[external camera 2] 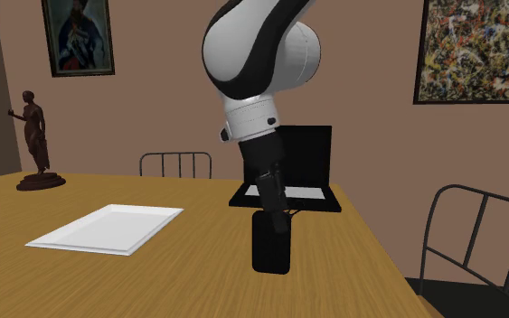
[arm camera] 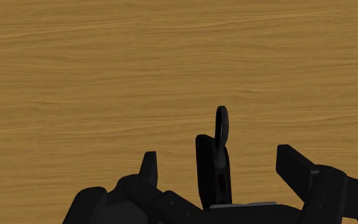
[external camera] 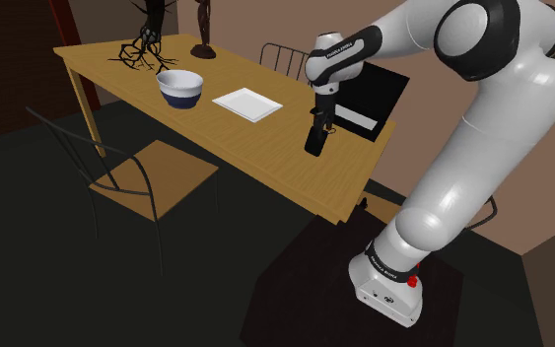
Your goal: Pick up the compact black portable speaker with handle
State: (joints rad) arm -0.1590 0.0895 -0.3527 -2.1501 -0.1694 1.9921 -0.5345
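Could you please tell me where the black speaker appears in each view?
Shoulder view: speaker just right of centre, near the laptop.
Second exterior view: speaker at centre, before the laptop.
Wrist view: speaker between the open fingers.
Shared landmark: the wooden table.

Premises: domestic, dining rm type. Evidence as follows.

Furniture: long wooden table (external camera: 265, 148) w/ metal-frame chairs. One chair w/ wooden seat (external camera: 157, 177) stands on the near side in the shoulder view. A second chair back (external camera 2: 175, 163) shows behind the table's far edge. Another chair frame (external camera 2: 478, 235) is at the second exterior view's right.

Tableware: white bowl (external camera: 180, 87) w/ dark blue lower part; flat white rectangular plate (external camera: 247, 103).

Other items: open black laptop (external camera 2: 311, 154) near the table end.

Decor: dark figurine (external camera 2: 35, 135) of a standing person on a round base; dark branch-like ornament (external camera: 142, 54).

Walls (external camera 2: 153, 81) tan-brown, hung w/ framed portrait (external camera 2: 78, 34) and framed abstract painting (external camera 2: 478, 50).

Floor (external camera: 29, 246) dark; darker mat (external camera: 295, 286) under the robot's stand.
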